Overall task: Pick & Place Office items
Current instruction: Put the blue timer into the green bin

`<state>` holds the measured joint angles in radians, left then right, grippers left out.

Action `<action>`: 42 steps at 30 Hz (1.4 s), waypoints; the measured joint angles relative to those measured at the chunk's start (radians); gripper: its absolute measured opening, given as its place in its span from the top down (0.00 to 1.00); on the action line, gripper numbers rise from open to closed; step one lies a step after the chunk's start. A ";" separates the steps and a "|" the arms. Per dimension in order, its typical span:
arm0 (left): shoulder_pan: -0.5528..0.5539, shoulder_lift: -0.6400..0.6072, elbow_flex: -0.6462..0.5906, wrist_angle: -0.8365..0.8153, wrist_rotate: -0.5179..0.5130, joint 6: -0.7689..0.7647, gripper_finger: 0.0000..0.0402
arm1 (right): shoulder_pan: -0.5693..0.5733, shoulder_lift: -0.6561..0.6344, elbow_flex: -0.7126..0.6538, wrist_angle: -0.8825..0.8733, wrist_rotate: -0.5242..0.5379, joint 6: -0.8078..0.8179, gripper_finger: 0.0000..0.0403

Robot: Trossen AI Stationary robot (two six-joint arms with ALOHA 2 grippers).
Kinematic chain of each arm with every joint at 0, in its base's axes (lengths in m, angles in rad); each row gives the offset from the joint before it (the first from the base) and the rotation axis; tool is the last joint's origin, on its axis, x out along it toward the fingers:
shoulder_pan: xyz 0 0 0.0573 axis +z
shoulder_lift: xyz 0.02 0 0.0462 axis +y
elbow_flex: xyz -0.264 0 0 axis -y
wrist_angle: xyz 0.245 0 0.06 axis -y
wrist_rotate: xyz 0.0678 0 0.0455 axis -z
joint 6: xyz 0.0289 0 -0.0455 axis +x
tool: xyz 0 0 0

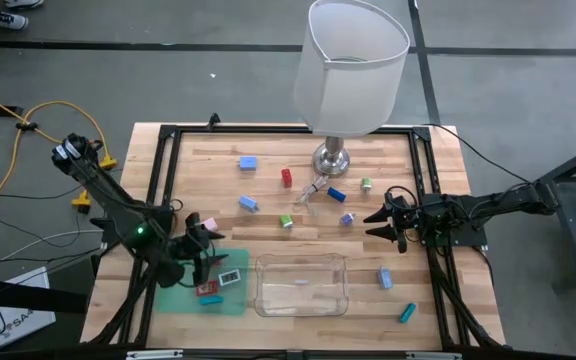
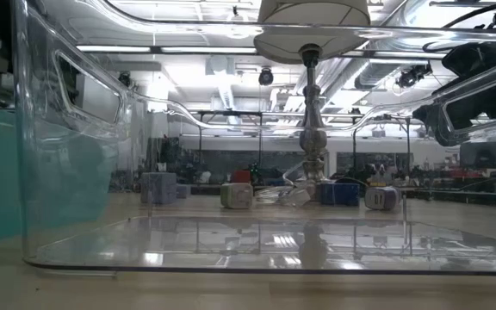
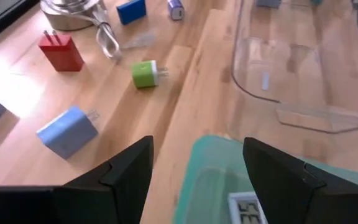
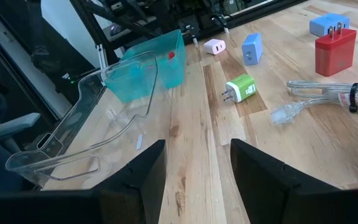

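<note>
Table (image 1: 218, 170): several blue chargers (image 1: 248, 162), one red charger (image 1: 287, 177).

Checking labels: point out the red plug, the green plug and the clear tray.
red plug (image 3: 61, 51), left wrist view, its front face
green plug (image 4: 242, 88), right wrist view, its top
clear tray (image 1: 301, 297), high view, bare floor

- A robotics lab or workshop hall, not a home.
- A wooden table (image 1: 268, 180) edged with a black metal frame (image 1: 163, 160) stands on a bare grey concrete floor (image 1: 168, 80).
- Yellow cables (image 1: 8, 150) trail over the floor.
- The low view shows a wide hall behind, with ceiling strip lights (image 2: 123, 48) and more metal frames (image 2: 231, 129).
</note>
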<state>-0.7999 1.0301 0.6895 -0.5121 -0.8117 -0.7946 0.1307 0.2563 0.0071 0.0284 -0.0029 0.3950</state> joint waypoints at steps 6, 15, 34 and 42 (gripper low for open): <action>0.104 -0.037 0.000 0.000 0.013 0.090 0.40 | 0.000 0.000 0.000 0.000 0.000 0.000 0.59; 0.390 -0.062 0.000 0.045 0.172 0.276 0.40 | 0.000 0.000 0.000 0.000 0.000 0.000 0.59; 0.973 0.077 0.000 0.420 0.808 0.784 0.40 | 0.000 0.000 0.000 0.000 0.000 0.000 0.59; 1.038 0.080 0.000 0.463 0.839 0.850 0.40 | 0.000 0.000 0.000 0.000 0.000 0.000 0.59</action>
<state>0.2380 1.1096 0.6899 -0.0494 0.0272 0.0556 0.1307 0.2565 0.0071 0.0280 -0.0032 0.3950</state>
